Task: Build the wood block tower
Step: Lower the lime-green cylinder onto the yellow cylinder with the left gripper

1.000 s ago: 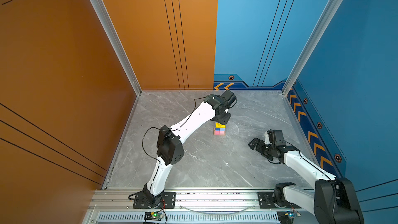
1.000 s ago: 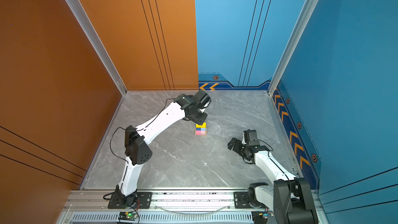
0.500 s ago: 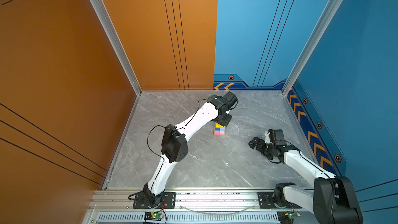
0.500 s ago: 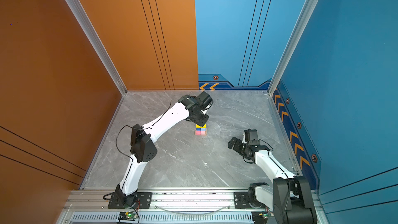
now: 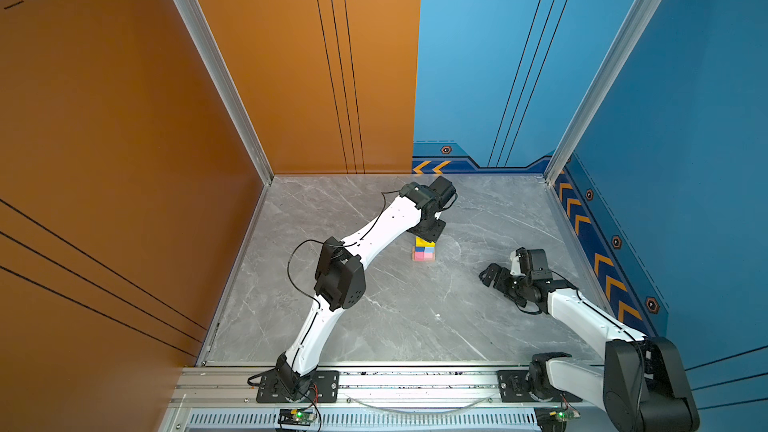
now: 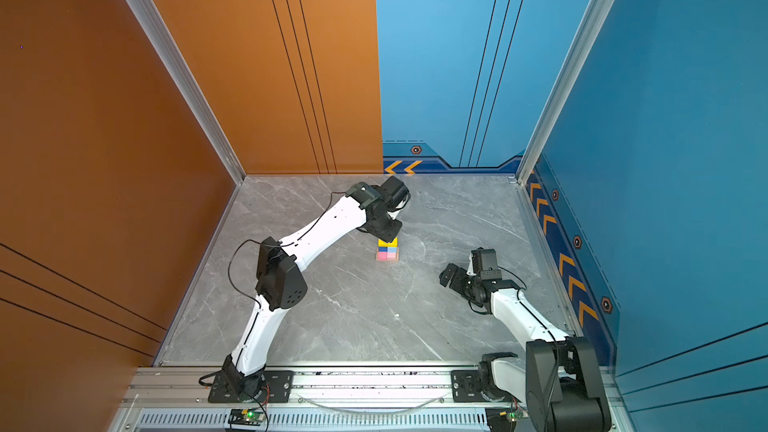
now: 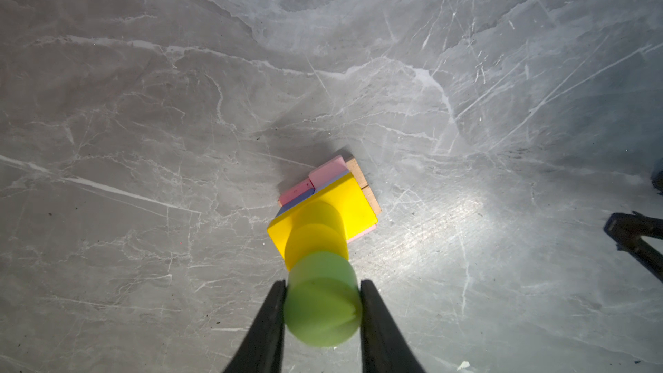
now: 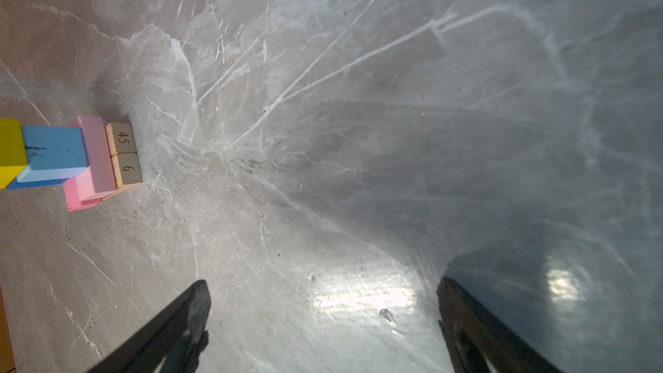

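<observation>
The tower [image 5: 424, 251] [image 6: 387, 252] stands mid-floor. In the left wrist view it shows tan planks [image 7: 358, 171] lowest, then pink bars [image 7: 328, 170], a blue cube [image 7: 297, 197], a yellow brick [image 7: 357, 202] and a yellow cylinder [image 7: 317, 231]. My left gripper [image 7: 323, 287] [image 5: 432, 235] is shut on the lime-green cylinder [image 7: 323, 310], directly over the yellow one; whether they touch I cannot tell. The right gripper [image 8: 323, 288] [image 5: 490, 277] is open and empty, low over the floor to the tower's right. Its view shows the light-blue cube [image 8: 53, 152] and numbered plank ends [image 8: 123, 154].
Orange wall panels [image 5: 124, 160] close the left and back-left; blue panels [image 5: 685, 160] close the back-right and right. An aluminium rail [image 5: 415, 384] with both arm bases runs along the front. A small white speck [image 5: 437, 316] lies on the grey marble floor.
The left arm's elbow has swung a little toward the tower while its gripper stays over the stack with the green cylinder. The right arm has not moved.
</observation>
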